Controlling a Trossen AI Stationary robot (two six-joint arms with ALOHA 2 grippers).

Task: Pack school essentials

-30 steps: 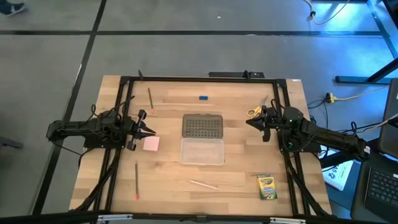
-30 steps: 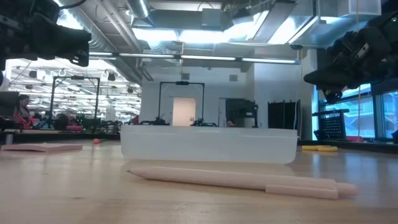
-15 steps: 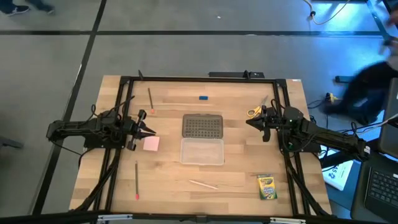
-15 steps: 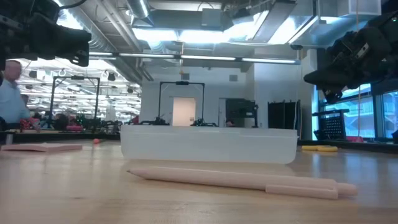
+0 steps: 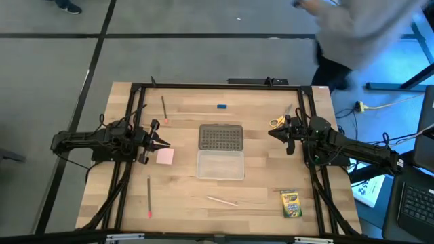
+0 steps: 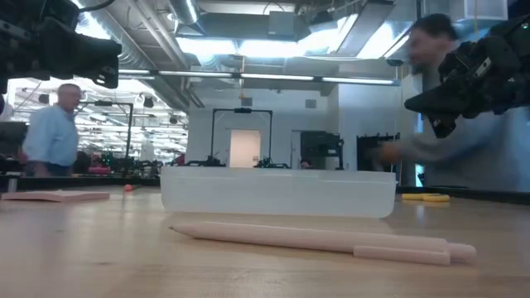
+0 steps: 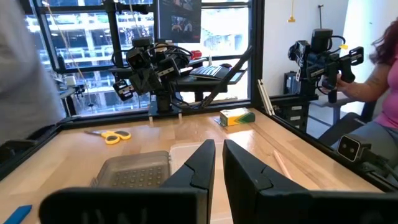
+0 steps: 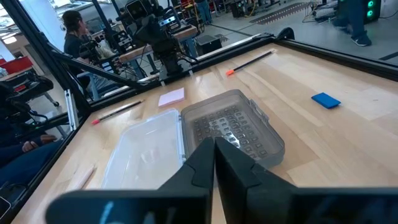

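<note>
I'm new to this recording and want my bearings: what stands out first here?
An open clear case with its grey dotted lid lies at the table's centre, with nothing in it. Around it lie scattered the scissors, pink pad, crayon box and pencils. The left gripper and right gripper hover shut at either side.

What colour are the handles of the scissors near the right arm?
Yellow. The yellow-handled scissors show it best in the high view, lying on the wooden table just beyond the right gripper.
</note>
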